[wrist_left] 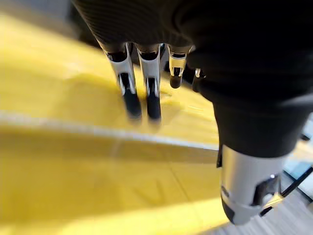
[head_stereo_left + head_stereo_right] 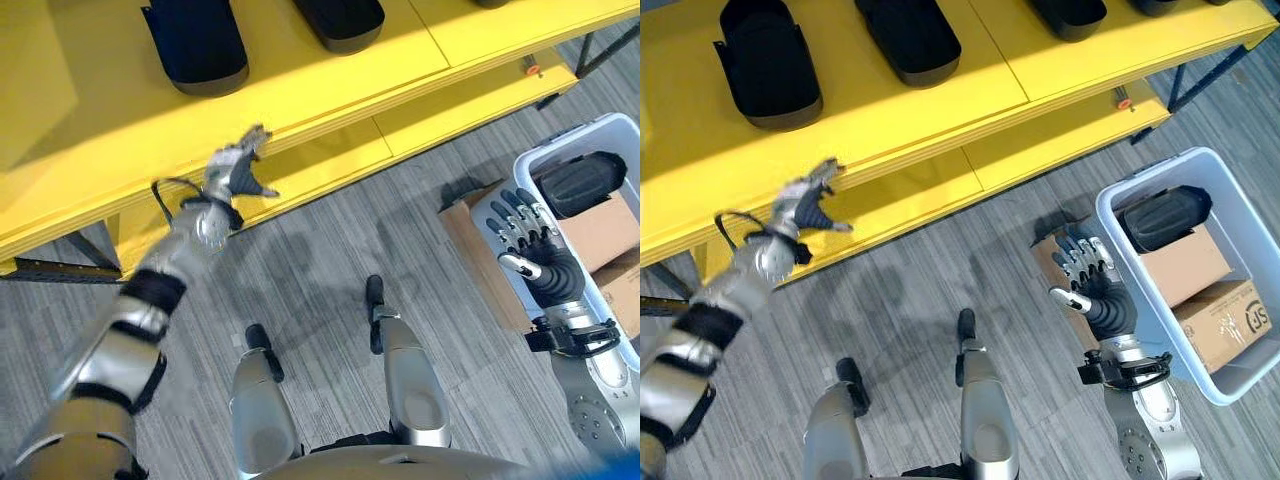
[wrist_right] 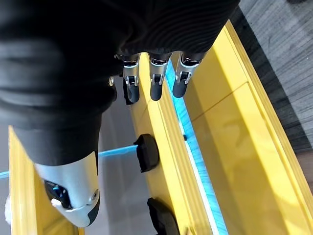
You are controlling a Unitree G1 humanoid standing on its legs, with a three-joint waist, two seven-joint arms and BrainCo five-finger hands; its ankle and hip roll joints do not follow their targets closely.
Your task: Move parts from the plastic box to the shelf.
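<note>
While left robot hand [image 2: 238,165] nears shelf [image 2: 330,95]; right eye view shows box [image 2: 1240,225].

Five black moulded plastic parts [image 2: 768,62] [image 2: 910,38] are taking up the back of the yellow shelf's top board [image 2: 890,110], with bare yellow strips running between them and another along the front edge. The left robot hand [image 2: 808,207] is hanging, fingers straight, just in front of that edge, over the lower yellow board (bare along its visible stretch). The grey carpeted floor [image 2: 930,270] is lying open between the shelf and the pale blue plastic box [image 2: 1120,200]. Inside the box, a black part [image 2: 1162,217] and two brown cardboard cartons [image 2: 1185,262] [image 2: 1230,318] are crowding the space. The right robot hand [image 2: 1085,270], fingers spread, is standing just outside the box's near wall, beside a flat piece of brown cardboard [image 2: 1048,258] on the floor.
</note>
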